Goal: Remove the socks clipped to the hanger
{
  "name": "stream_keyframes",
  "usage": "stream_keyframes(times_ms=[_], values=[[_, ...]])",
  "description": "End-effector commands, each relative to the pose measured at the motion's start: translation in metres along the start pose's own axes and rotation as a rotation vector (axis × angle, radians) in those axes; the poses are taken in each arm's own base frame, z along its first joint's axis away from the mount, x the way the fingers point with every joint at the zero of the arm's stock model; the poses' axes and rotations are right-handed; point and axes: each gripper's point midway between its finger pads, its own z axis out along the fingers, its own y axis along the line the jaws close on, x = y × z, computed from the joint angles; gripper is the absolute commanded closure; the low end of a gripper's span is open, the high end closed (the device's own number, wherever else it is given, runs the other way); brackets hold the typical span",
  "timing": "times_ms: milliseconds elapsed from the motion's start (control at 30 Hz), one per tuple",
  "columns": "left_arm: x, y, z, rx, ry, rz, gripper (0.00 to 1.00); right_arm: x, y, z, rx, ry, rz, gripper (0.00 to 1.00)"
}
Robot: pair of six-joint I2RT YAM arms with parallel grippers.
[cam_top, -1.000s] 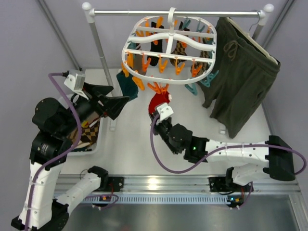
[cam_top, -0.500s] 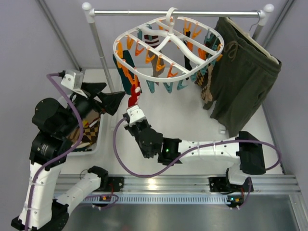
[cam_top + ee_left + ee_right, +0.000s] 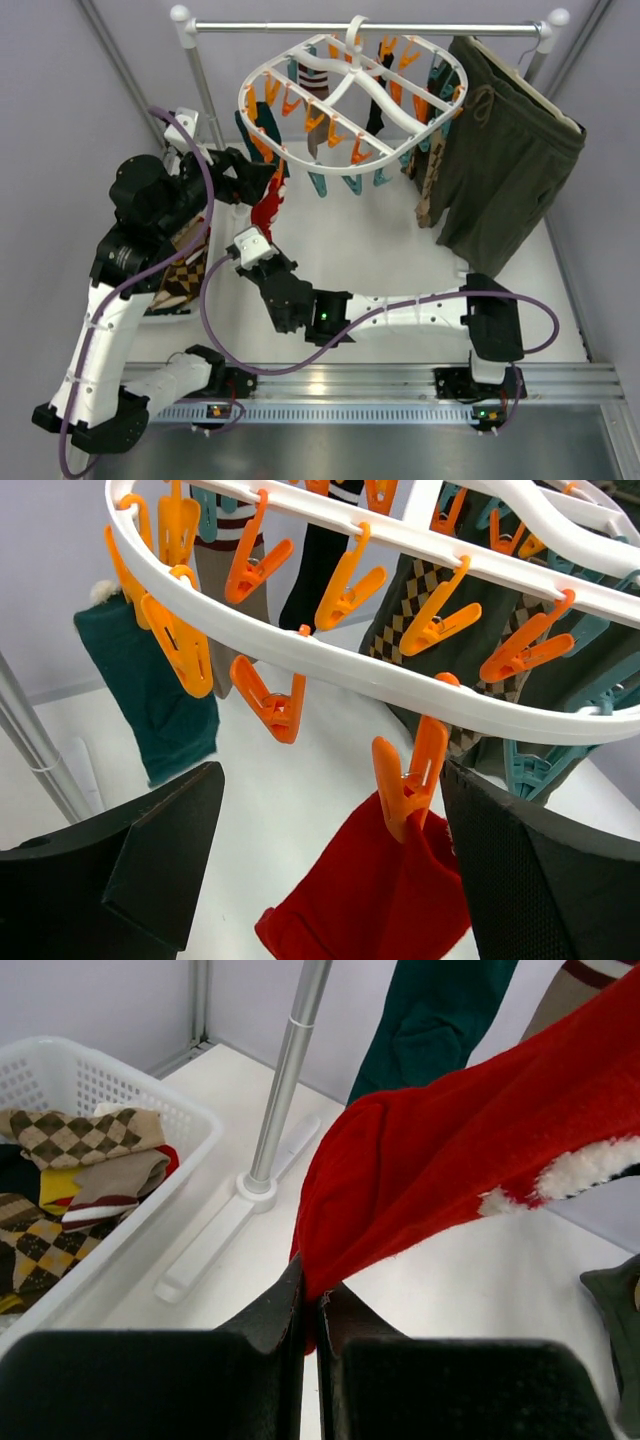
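Partly done. The basket (image 3: 60,1075) at the table's (image 3: 400,260) left edge holds several socks, w/ argyle socks (image 3: 80,1135) on top. My right gripper (image 3: 310,1305) has its jaws shut tight on the red sock's (image 3: 450,1170) lower end. Its top is clamped in an orange clip (image 3: 412,780) on the hanger's (image 3: 330,662) near rim, so it's not free yet. My left gripper (image 3: 330,850) hangs w/ jaws wide and nothing in them, either side of that clip.

Left on the hanger: teal sock (image 3: 150,705), brown striped sock (image 3: 240,610), black sock (image 3: 315,575), argyle sock (image 3: 410,600), maybe more behind.

In the way: the rail post (image 3: 285,1080) is near the red sock, and the green shorts (image 3: 500,170) hang close by the hanger's right rim. The hanger's tilted; I reckon a hard tug could swing it.
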Motion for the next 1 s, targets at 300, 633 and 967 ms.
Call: stream_keyframes(times_ms=[300,633,967], values=[[-0.002,-0.025,0.022,-0.170,-0.029,0.184,0.08,-0.027,0.001,0.002,0.035,-0.056,-0.017,1.00],[-0.003,-0.035,0.008,-0.258,-0.045,0.212,0.07,-0.019,-0.004,0.003,0.037,-0.048,-0.022,1.00],[0.006,-0.064,-0.008,-0.041,-0.044,0.136,0.11,-0.017,-0.020,0.011,0.054,-0.042,-0.023,1.00]])
